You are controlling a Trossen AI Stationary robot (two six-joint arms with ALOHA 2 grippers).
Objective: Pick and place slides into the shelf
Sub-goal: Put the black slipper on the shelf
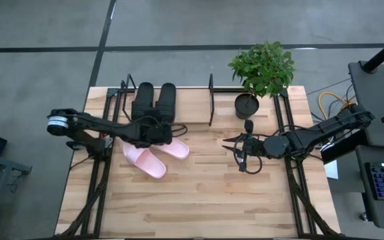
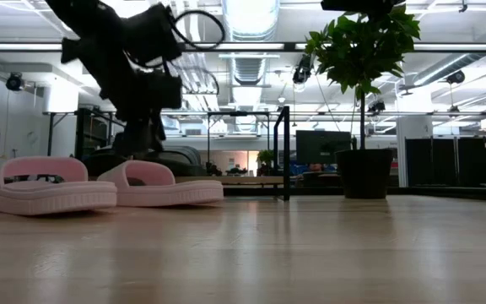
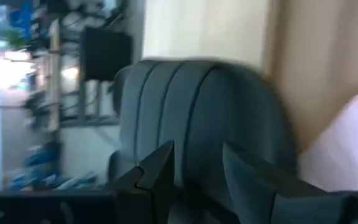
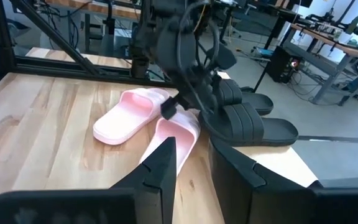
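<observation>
Far-left shelf [image 1: 212,100]: black slides [image 1: 153,100] side by side
Left end effector [image 1: 160,131]: part open at black slide's near end
Pink slides [image 1: 157,155]: worktop [image 1: 199,193] — just nearer
Right end effector [image 1: 234,148]: narrow, empty

High view: straight down over the bench [image 1: 199,193]. Low view: bench level, facing the room. Wrist views: close, forward. All four share the pink slides [image 1: 155,155].
</observation>
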